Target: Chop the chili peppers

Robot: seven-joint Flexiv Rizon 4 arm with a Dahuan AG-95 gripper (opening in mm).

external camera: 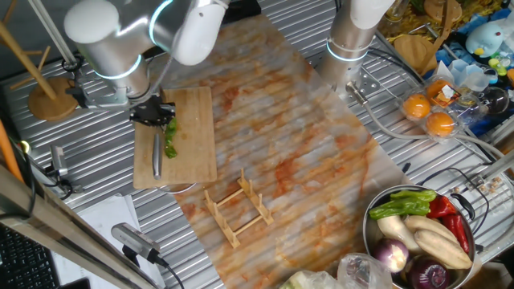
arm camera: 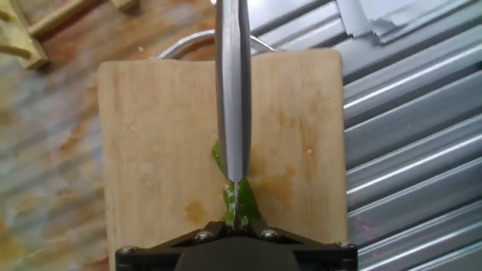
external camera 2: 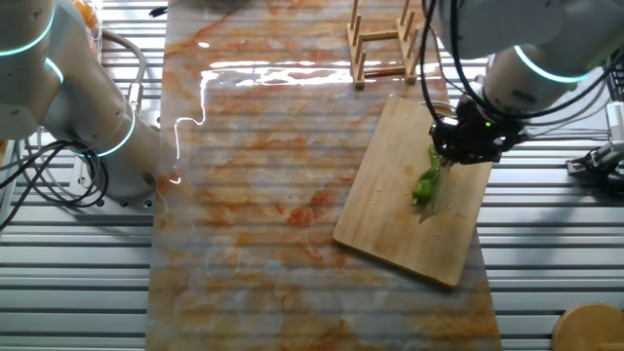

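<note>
1. Tool (external camera: 152, 112) clamped on a knife (external camera: 157, 156), blade edge-down over the wooden cutting board (external camera: 193, 136).
2. Green chili peppers (external camera: 171, 140) lie on the board's middle, directly beneath the blade.
3. Chopping looks under way; the pepper appears mostly uncut.
4. Next move likely needs pressing straight down, then shifting along the pepper.

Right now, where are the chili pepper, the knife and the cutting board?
chili pepper (external camera 2: 426, 185): the other fixed view, its green middle.
knife (arm camera: 233, 90): hand view, blade's spine.
cutting board (external camera: 195, 128): one fixed view, bare wood.
</note>
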